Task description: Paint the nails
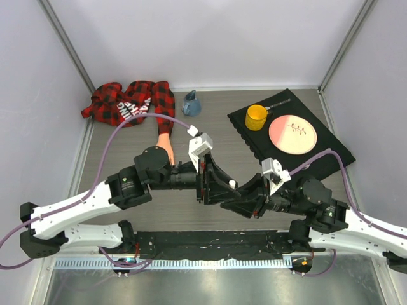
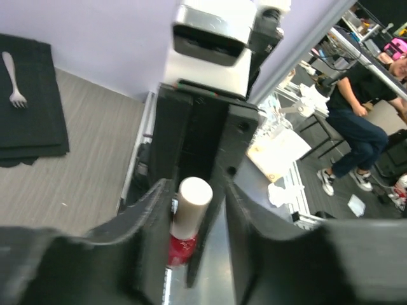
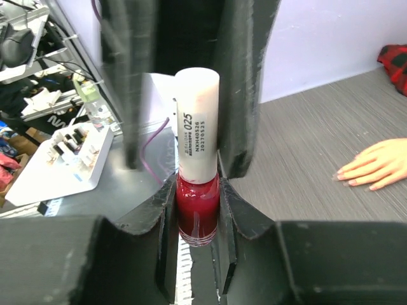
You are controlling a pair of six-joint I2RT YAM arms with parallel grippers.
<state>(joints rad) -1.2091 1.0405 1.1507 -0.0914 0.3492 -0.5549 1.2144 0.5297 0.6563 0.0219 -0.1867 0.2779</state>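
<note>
Centrally over the grey table (image 1: 222, 130), the right gripper (image 3: 197, 194) was clamped on the red glass of a nail polish bottle (image 3: 197, 213). The left gripper (image 2: 197, 194) stood parted around the bottle's white cap (image 3: 197, 117), one finger against it and the other, blurred, just apart. The nails (image 3: 342, 171) were tiny and pale peach like the skin of the mannequin hand (image 1: 166, 147). That hand lay flat just beyond the left arm's wrist, its plaid sleeve (image 1: 127, 101) bunched in the far left corner.
</note>
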